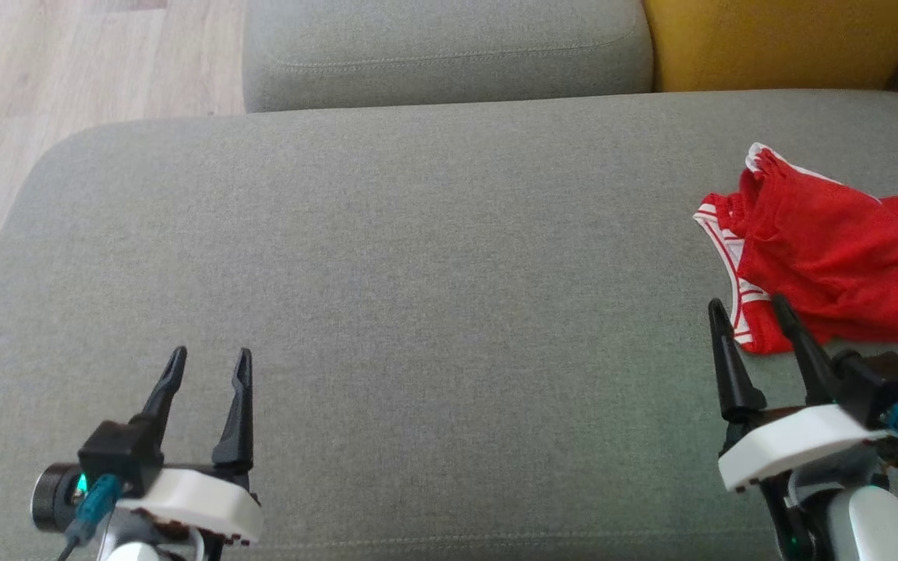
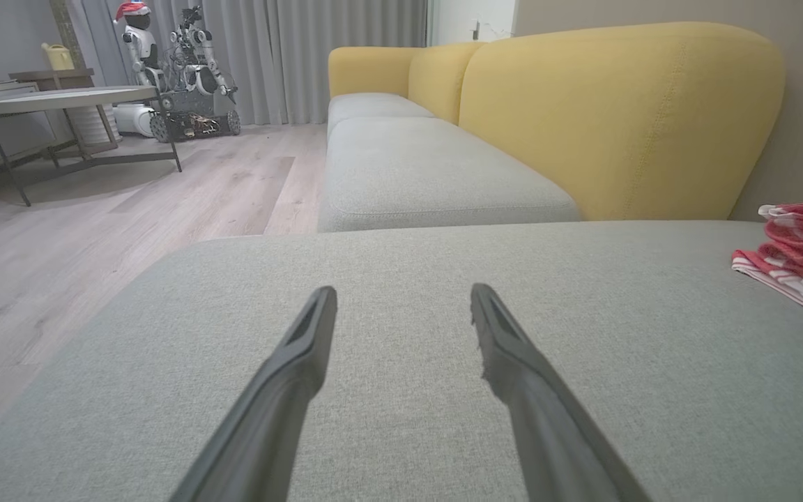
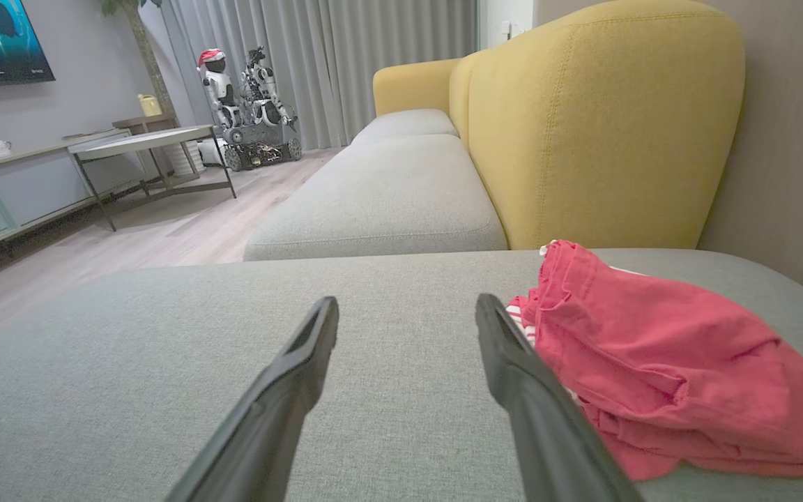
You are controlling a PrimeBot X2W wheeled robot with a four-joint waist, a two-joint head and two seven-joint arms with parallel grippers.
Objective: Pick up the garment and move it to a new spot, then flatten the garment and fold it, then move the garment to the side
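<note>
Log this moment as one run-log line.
stage: before pickup | garment: red, crumpled, on grey cushion, robot's right | left gripper: open, empty | right gripper: open, empty, near garment edge

Crumpled red garment (image 1: 831, 257) by splayed right hand (image 1: 747, 305)

In the head view, one red garment (image 1: 831, 257) at three o'clock and two grippers (two dark fingers (image 1: 236, 405) each): left gripper (image 1: 211, 352) at seven o'clock, right gripper (image 1: 747, 301) at five. The left wrist view gives three grey seat cushions (image 2: 429, 174), three yellow backrests (image 2: 624, 118) and one table (image 2: 60, 97) at ten o'clock.
</note>
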